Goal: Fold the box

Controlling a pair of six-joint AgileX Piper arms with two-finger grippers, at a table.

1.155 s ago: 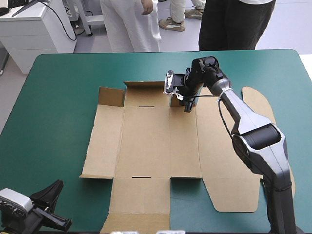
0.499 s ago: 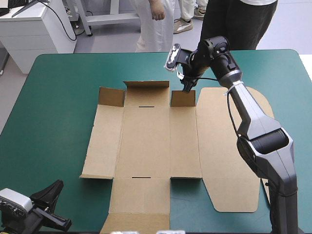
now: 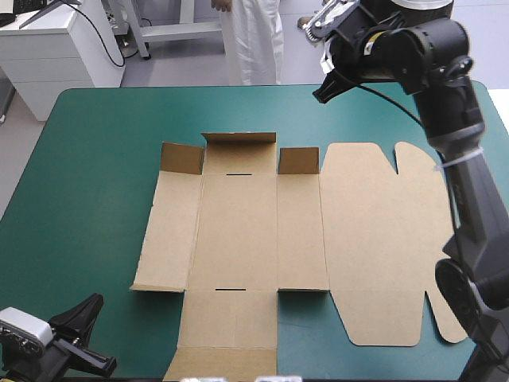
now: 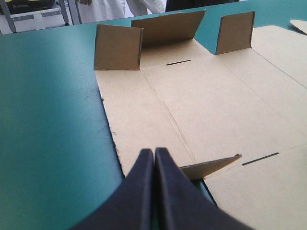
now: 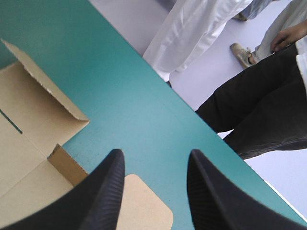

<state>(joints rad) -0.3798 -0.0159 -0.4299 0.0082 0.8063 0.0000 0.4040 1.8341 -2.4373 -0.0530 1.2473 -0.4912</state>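
The brown box (image 3: pixel 238 231) lies spread flat mid-table, its lid (image 3: pixel 382 239) flat to the right. Three far flaps stand raised: a left one (image 3: pixel 181 157), a wide middle one (image 3: pixel 238 148) and a small right one (image 3: pixel 298 160). My right gripper (image 3: pixel 320 94) hangs high over the table's far edge, beyond the small flap, touching nothing. In the right wrist view it (image 5: pixel 154 165) is open, with the box's far corner (image 5: pixel 43 105) below. My left gripper (image 3: pixel 94 304) sits at the near left corner; it (image 4: pixel 154 154) is shut, pointing across the box (image 4: pixel 201 96) at a slightly lifted near flap (image 4: pixel 211 166).
Bare teal-green cover (image 3: pixel 87 183) stretches left of the box and along the far edge (image 3: pixel 159 99). A white cabinet (image 3: pixel 56 48) stands beyond the table's far left corner.
My right gripper has risen from the small far right flap and drawn back over the far edge. That flap stays upright. The left arm and the box have not moved.
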